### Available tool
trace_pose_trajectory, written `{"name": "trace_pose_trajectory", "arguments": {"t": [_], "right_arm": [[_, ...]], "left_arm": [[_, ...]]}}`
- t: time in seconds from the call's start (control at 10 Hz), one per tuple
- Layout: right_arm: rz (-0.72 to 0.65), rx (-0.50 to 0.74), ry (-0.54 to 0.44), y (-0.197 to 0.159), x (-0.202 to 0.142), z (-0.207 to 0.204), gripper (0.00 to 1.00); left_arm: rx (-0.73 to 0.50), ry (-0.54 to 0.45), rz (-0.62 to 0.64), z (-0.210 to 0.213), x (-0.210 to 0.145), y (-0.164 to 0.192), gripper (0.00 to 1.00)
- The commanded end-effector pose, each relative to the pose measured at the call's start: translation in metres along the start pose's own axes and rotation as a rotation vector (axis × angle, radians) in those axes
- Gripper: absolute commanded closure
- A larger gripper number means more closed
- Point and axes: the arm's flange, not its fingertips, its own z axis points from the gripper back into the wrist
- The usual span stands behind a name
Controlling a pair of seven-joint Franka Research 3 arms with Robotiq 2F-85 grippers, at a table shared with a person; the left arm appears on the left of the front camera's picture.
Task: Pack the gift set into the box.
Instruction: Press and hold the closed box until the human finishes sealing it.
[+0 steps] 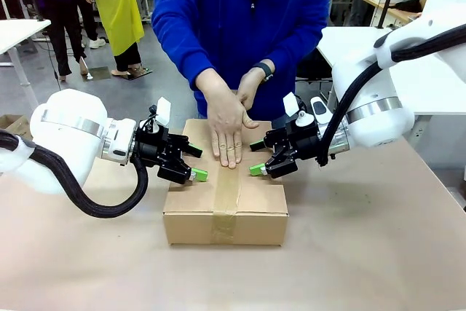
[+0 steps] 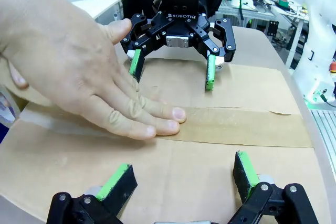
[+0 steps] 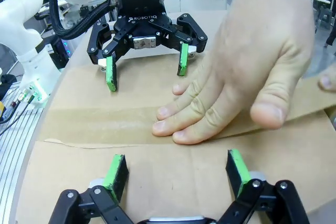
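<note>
Box [image 1: 226, 205] sits mid-table, flaps shut, tape strip [image 1: 226, 202] along seam | gift set presumably inside | person's hand [image 1: 226, 127] presses tape | left gripper [image 1: 195, 163] and right gripper [image 1: 256, 158] spread wide, empty, resting on flaps | packing looks nearly finished.

The surface [image 1: 378, 253] was a broad, plain tan-brown top running from the near edge to the person's side. The box [image 1: 251, 213] sat directly on it at the middle, somewhat toward the far side, flaps closed, with a strip of brown tape [image 1: 226, 209] along its centre seam.
</note>
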Motion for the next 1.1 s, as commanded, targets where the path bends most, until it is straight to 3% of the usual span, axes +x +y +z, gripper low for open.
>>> {"name": "trace_pose_trajectory", "arguments": {"t": [0.0,1.0], "right_arm": [[0.011,-0.003,0.004,0.0,-0.001,-0.0011,0.0],[0.011,-0.003,0.004,0.0,-0.001,-0.0011,0.0]], "left_arm": [[0.001,0.005,0.003,-0.0006,-0.0019,-0.0008,0.0],[0.001,0.005,0.003,-0.0006,-0.0019,-0.0008,0.0]]}}
